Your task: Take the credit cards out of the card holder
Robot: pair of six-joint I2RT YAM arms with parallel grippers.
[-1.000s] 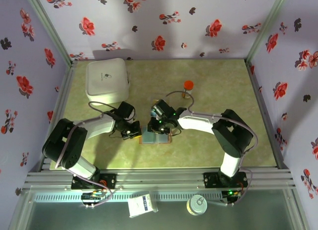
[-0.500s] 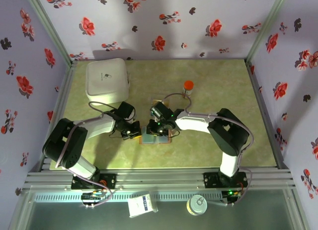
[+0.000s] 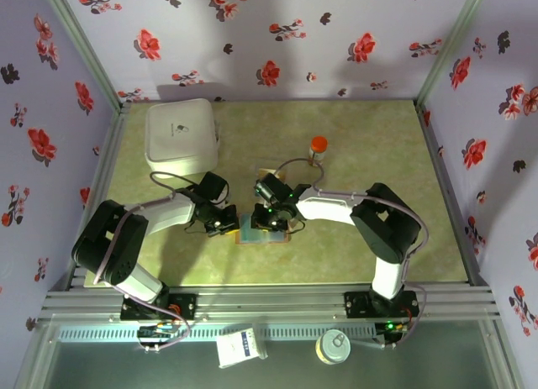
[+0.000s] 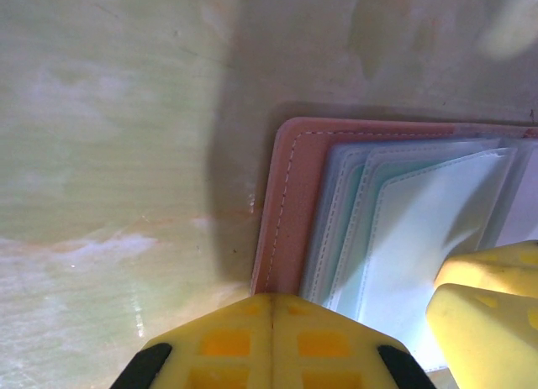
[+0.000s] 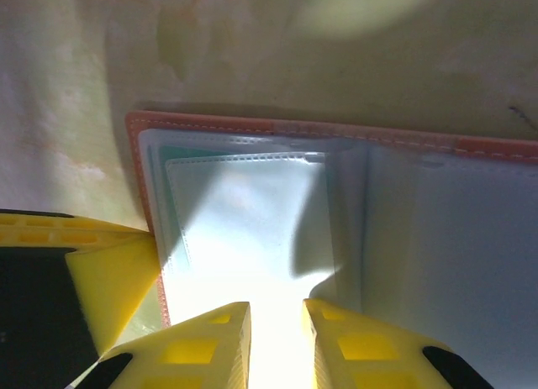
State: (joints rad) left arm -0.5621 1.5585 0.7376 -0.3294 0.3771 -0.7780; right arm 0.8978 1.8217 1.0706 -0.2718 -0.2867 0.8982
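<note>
Room: booth w/ floral-print walls; green mottled table [image 3: 356, 250], arms bolted at near edge.
White box [image 3: 181, 137]: far-left corner, well apart from the work; looks parked, not in use.
Left gripper [image 4: 271, 309]: fingers pressed together, nothing between them. Tip sits on the card holder's left border. Judged purpose: pin the holder so it can't slide during the pull.
Card holder [image 3: 262, 231]: table centre, between the two grippers, lying open and flat, brown border up, clear sleeves exposed [image 5: 252, 212].
Credit cards [image 5: 155, 158]: inside the sleeves; a teal edge shows behind the front sleeve. Judged: extraction not yet done.
Right gripper [image 5: 276, 322]: over the left-hand sleeve, fingers a narrow slit apart. Glare fills the slit, so can't tell if a card or sleeve edge is pinched. Judged purpose: lined up w/ the pocket to draw a card out.
Orange-capped bottle [image 3: 318, 149]: upright, beyond the right gripper, apart from the holder; no role seen.
Count, L to R: box 1; grippers 2; holder 1; sleeve edges approx. 3 stacked in left wrist view; cards 1 edge visible, total can't be counted; bottle 1.
</note>
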